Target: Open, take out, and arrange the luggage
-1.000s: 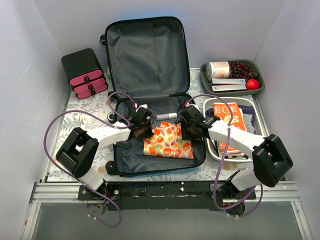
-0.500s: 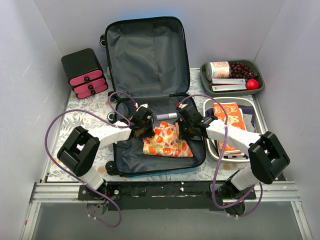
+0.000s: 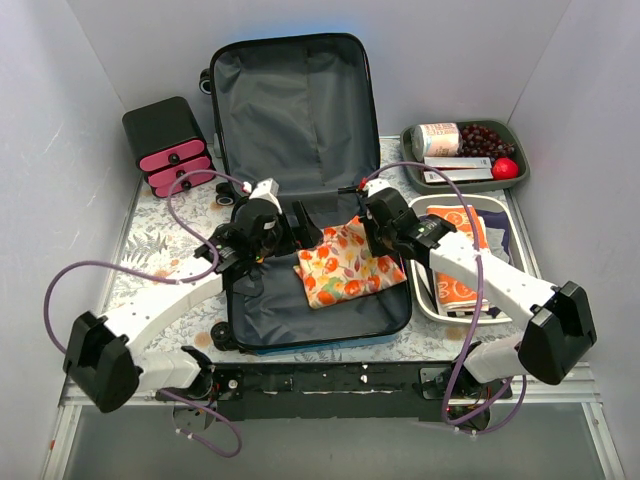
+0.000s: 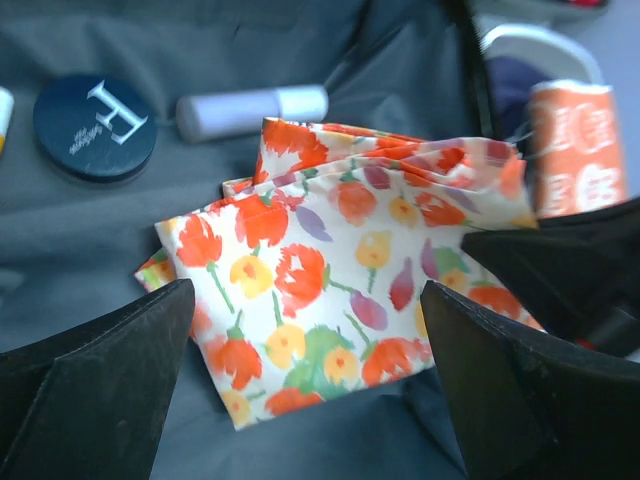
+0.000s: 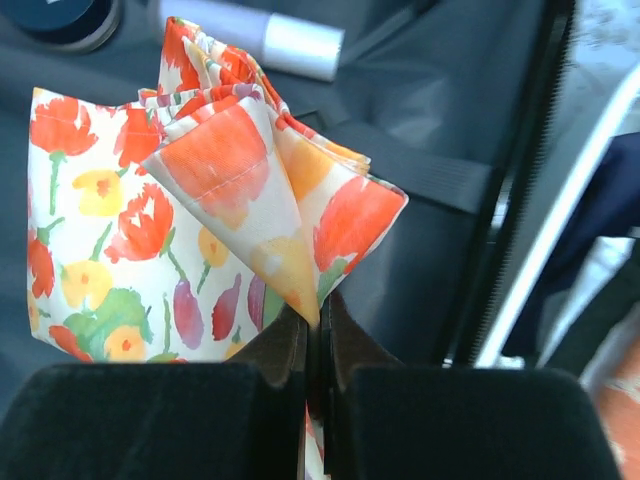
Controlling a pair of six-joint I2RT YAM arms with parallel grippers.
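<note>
Now the left gripper (image 4: 308, 295) has let go and stands wide, the floral cloth (image 4: 340, 270) lying beyond its fingertips (image 4: 90, 380). The right gripper (image 5: 315, 338), open a second ago, is pinched tight on the cloth's folded corner. The luggage (image 3: 300, 130) lies open beneath both.

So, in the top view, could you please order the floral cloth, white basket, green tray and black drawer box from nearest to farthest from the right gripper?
Right gripper:
1. Floral cloth, held by it.
2. White basket, just to its right.
3. Green tray, back right.
4. Black drawer box, back left.
</note>
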